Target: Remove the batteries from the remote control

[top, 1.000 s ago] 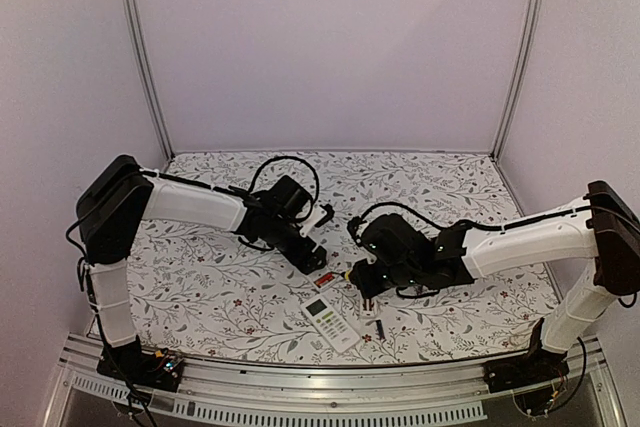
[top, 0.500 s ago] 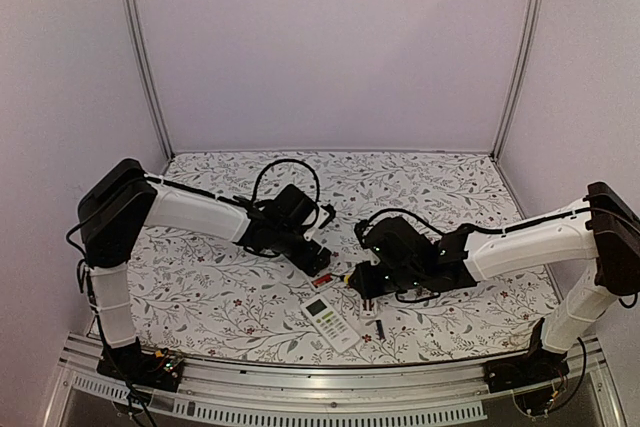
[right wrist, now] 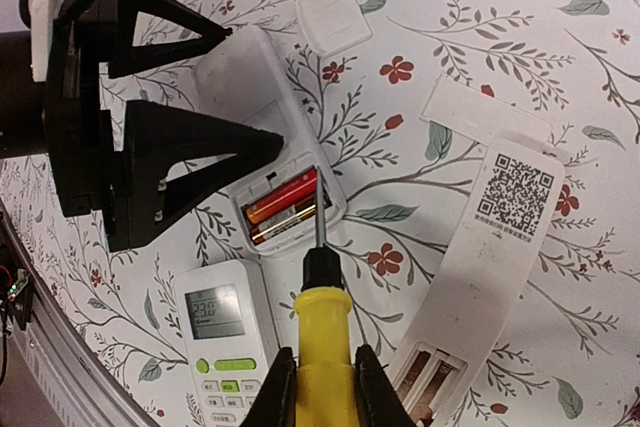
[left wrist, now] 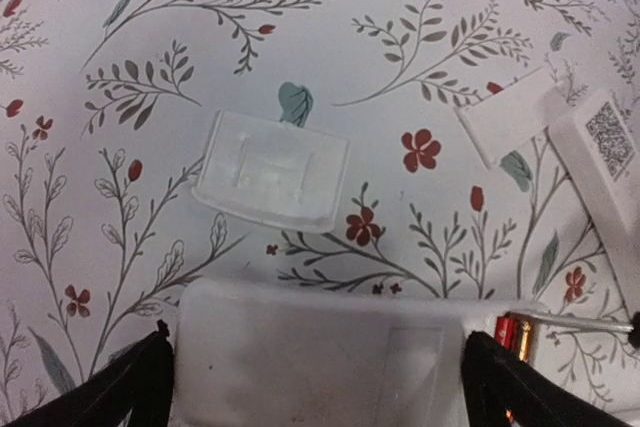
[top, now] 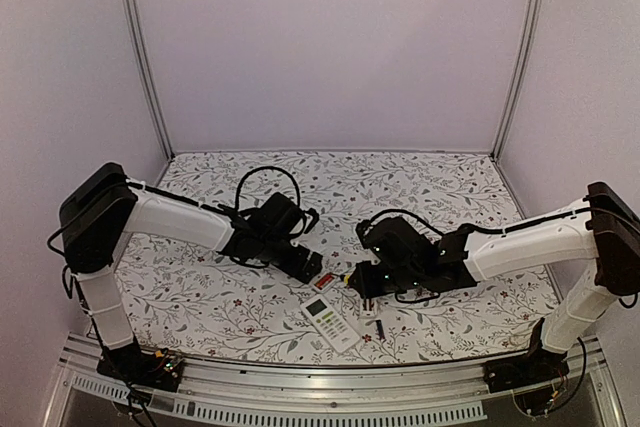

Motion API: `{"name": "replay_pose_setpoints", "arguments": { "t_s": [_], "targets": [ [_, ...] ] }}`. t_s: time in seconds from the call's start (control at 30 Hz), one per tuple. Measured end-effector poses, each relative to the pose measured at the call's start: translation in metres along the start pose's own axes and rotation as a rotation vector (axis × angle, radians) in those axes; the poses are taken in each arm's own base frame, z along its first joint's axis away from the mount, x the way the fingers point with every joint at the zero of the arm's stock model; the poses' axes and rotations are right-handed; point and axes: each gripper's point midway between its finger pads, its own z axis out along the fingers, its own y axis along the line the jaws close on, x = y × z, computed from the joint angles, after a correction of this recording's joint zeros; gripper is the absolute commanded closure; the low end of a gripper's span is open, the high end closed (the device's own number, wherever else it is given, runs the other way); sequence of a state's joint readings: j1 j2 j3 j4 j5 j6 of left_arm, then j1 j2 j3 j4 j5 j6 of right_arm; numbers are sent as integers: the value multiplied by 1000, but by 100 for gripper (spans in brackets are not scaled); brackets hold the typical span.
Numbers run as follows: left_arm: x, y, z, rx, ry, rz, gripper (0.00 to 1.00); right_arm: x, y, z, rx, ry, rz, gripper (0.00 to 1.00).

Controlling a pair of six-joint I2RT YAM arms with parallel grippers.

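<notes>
A white remote control [right wrist: 245,97] lies face down with its battery bay uncovered. Two batteries [right wrist: 285,209], red and gold, sit in the bay and also show in the left wrist view [left wrist: 512,335]. My left gripper [left wrist: 315,339] is open, with one black finger at the remote's far end and the other by the battery bay. My right gripper [right wrist: 322,357] is shut on a yellow-handled screwdriver [right wrist: 325,332], whose thin tip rests at the bay's end against the red battery. From above, the two grippers [top: 306,268] [top: 358,282] meet over this remote [top: 323,279].
A second white remote with a display [right wrist: 225,332] lies face up below the first. A long white remote with a QR label [right wrist: 500,237] lies to the right. Two loose white battery covers [right wrist: 335,17] [right wrist: 485,112] lie beyond. A small dark battery [top: 379,328] lies near the front edge.
The left arm has swung its elbow to the left and its gripper has drawn back slightly along the remote. The right gripper with the screwdriver has barely shifted.
</notes>
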State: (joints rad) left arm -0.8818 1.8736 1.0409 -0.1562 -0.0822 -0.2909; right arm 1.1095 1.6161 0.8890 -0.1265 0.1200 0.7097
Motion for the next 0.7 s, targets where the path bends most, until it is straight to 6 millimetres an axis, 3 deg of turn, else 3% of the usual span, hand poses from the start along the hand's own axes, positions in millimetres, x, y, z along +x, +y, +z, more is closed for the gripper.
{"name": "replay_pose_setpoints", "arguments": {
  "t_s": [0.23, 0.47, 0.7],
  "targets": [
    [16, -3, -13, 19, 24, 8, 0, 4, 1, 0, -3, 16, 0, 100],
    [19, -6, -19, -27, 22, 42, 0, 6, 2, 0, -9, 25, 0, 100],
    [34, -23, -29, -54, 66, 181, 0, 6, 2, 0, -9, 25, 0, 100]
  ]
}}
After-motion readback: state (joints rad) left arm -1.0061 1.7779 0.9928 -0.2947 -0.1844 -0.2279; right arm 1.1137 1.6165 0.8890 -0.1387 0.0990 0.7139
